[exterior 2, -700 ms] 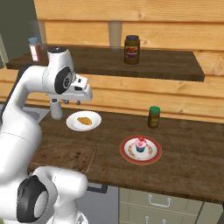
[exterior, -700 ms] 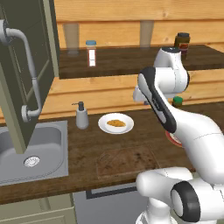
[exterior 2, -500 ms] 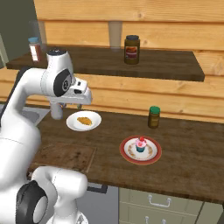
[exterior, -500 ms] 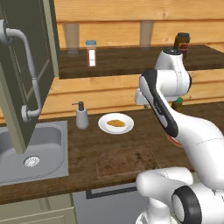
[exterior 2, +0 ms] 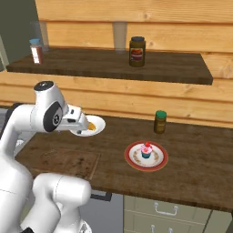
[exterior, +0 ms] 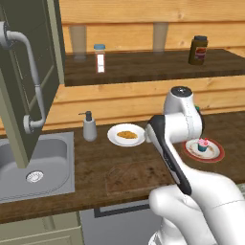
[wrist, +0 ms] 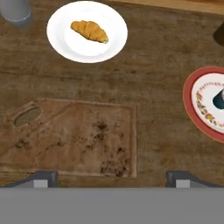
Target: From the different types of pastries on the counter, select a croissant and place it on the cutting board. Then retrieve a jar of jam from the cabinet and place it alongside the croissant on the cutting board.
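Room: wooden kitchen, a dark wood counter (exterior: 95, 167) with a sink (exterior: 28, 167) at its left end and a long shelf (exterior 2: 113, 63) above it.
Cutting board: you see it flat on the counter (wrist: 70, 135), close to the front edge, nothing on it yet.
Croissant: it lies on a white plate (wrist: 65, 43) behind the board, golden (wrist: 89, 31); in the left base view it sits on the same plate (exterior: 126, 135).
Other pastry: a cupcake (exterior 2: 146, 150) on a red-rimmed plate (exterior 2: 136, 161), to the right, well apart from the croissant.
Jars: one dark jar on the shelf (exterior 2: 137, 52), a smaller one with green lid on the counter (exterior 2: 159, 122).
Pincer: released, the two tips stand wide apart at the bottom of the hand view (wrist: 111, 179), nothing between them; it hangs over the front edge of the board.
Key relation: from the pincer, the croissant is at about 12 o'clock in the hand view, beyond the board. Its long axis runs from 10 o'clock to 4 o'clock, so it is slanted against the line between the tips.
Next move, as I judge: you should carry the hand forward and a little left over the white plate, turn the wrist so the tips close across the short side of the croissant, then go down.
Risk: the soap bottle (exterior: 89, 127) stands just beside the plate; keep away from it.
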Tool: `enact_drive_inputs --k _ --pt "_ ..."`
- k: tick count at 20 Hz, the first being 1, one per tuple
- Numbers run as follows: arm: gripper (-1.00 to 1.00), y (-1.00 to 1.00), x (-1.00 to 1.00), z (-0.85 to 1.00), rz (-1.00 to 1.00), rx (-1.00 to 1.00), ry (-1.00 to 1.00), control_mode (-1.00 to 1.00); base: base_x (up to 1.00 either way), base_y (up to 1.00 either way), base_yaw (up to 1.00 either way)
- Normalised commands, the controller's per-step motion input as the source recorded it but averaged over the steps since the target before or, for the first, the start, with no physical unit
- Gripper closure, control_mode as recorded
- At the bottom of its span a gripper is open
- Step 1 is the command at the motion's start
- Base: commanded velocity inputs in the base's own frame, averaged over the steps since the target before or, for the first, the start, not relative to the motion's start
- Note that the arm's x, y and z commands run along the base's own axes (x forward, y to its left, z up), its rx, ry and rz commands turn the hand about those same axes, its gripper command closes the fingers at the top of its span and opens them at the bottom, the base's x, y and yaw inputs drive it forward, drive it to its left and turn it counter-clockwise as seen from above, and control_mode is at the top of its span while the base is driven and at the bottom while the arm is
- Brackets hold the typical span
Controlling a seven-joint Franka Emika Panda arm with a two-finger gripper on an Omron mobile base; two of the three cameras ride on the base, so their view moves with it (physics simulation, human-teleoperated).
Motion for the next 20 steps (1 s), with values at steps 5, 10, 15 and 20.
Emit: enact_drive_inputs --k 5,10,15,20 --pt "-1.00 0.00 0.67 -0.33 0.00 0.00 -0.01 -1.00 0.00 0.00 0.00" --pt "-1.00 0.01 0.67 0.00 0.00 0.00 0.00 -1.00 0.00 0.00 0.00" --pt "-1.00 0.14 0.56 0.00 0.00 0.00 0.03 -1.00 0.00 0.00 0.00" --pt "-1.00 0.26 0.63 -0.13 0.00 0.00 0.02 -1.00 0.00 0.00 0.00"
